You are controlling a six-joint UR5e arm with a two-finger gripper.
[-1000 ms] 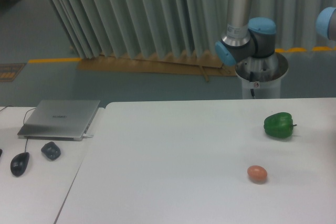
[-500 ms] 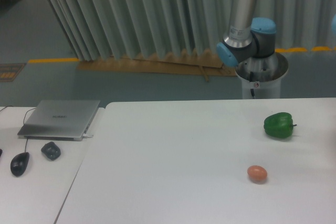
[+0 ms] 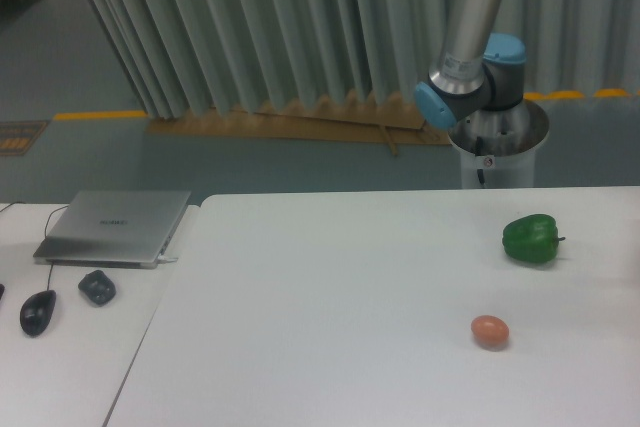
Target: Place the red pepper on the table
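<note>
Carry phase, by inference: red pepper and hand lie out of view, their state indeterminable; next, lowering onto the counter (image 3: 330,287) left of the green pepper (image 3: 530,239).

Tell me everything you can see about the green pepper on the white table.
The green pepper is a small, glossy, lumpy bell pepper of deep green, lying on the table near its right edge. A short dark stem pokes out toward the right. It rests alone on the plain white surface, casting a soft shadow beneath. Nothing else touches it; the orange-brown egg-shaped thing lies apart, nearer the camera and slightly left.
</note>
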